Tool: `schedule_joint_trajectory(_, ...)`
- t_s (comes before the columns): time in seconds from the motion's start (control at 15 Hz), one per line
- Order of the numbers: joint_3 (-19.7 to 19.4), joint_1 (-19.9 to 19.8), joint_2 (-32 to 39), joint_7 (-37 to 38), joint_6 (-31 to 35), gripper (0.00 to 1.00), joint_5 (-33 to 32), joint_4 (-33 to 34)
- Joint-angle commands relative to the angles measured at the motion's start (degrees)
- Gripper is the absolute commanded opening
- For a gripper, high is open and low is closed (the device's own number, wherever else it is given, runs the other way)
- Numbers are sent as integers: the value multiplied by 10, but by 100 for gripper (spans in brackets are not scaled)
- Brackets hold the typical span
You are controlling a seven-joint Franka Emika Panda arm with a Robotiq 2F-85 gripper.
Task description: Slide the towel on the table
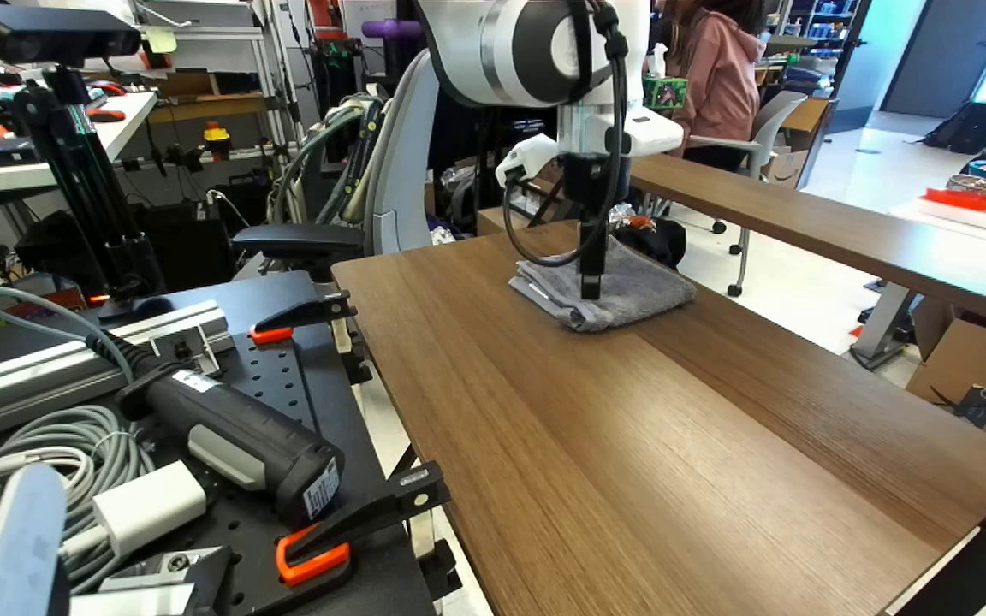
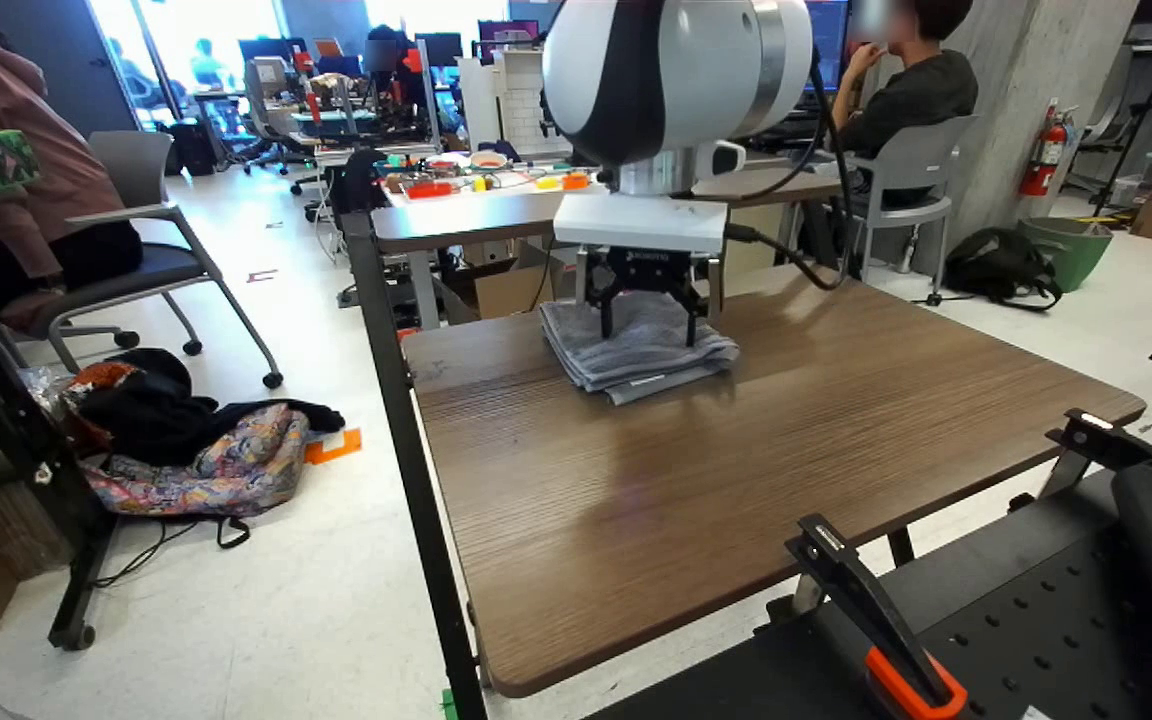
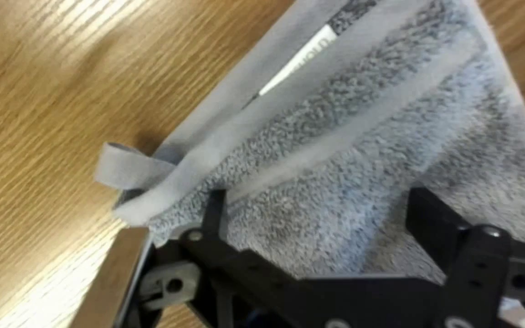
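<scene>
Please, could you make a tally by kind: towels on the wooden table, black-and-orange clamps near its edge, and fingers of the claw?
Grey towel: 1
Black-and-orange clamps: 2
Claw fingers: 2
Total: 5

- Robotics lab, open-plan, office-like toward the far end.
- Robot arm over wood-look table, both exterior views.
- In an exterior view, near left: black perforated board, black-and-orange clamps, coiled cable, metal profile. Far left: cluttered white bench.
- In an exterior view, far: monitors. Far right: seated person in dark shirt, fire extinguisher by concrete pillar.
- Person in pink top, seated, both exterior views.
</scene>
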Motion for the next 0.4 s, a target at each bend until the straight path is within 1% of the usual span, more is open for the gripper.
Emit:
schedule_joint_trajectory(0.0, -16, 26, -72, 30, -17, 100, -40, -27)
schedule_joint_trajectory(0.2, 0, 17, -108, 7, -33, 100, -65, -55)
schedule_joint_trajectory(0.27, 6, 8, -75, 22, -18, 100, -59, -17)
schedule_joint_trajectory(0.33, 8, 8, -86, 22, -24, 100, -66, -27)
